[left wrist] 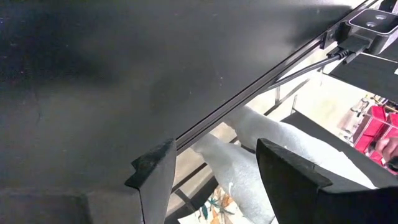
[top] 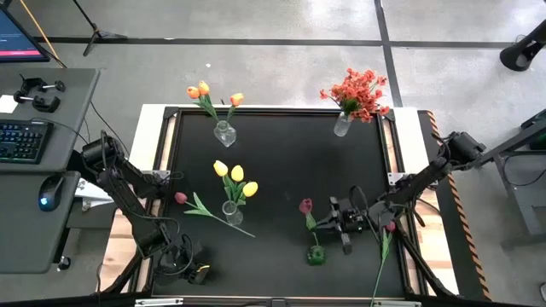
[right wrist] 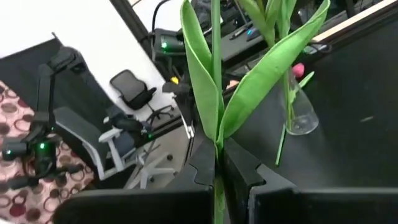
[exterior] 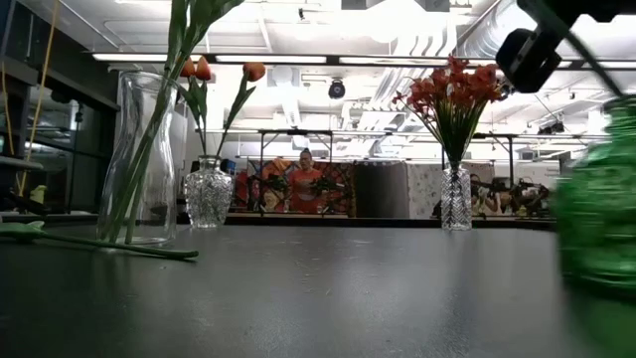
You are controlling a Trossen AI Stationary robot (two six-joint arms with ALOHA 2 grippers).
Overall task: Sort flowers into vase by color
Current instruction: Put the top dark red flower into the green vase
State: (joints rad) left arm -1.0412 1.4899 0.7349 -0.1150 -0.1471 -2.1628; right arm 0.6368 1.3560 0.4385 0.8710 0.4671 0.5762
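Observation:
My right gripper is shut on a dark pink tulip just above the small green vase. Whether the stem's lower end is inside that vase, I cannot tell. Yellow tulips stand in a clear vase at the table's middle. Orange tulips and red-orange sprays stand in far vases. One pink tulip lies flat left of the yellow vase. Another pink tulip lies under the right arm. My left gripper is open at the near-left corner. My right gripper pinches the tulip's green stem between its two fingers, just below where the long leaves branch off. It comes level from the table's right side. The stem rises past the fingertips, and the flower head is out of the wrist view.
The black table has a raised frame edge. A desk with a keyboard and a mouse stands to the left. Bare table lies between the far vases and the middle. In the low view a person shows far behind the table.

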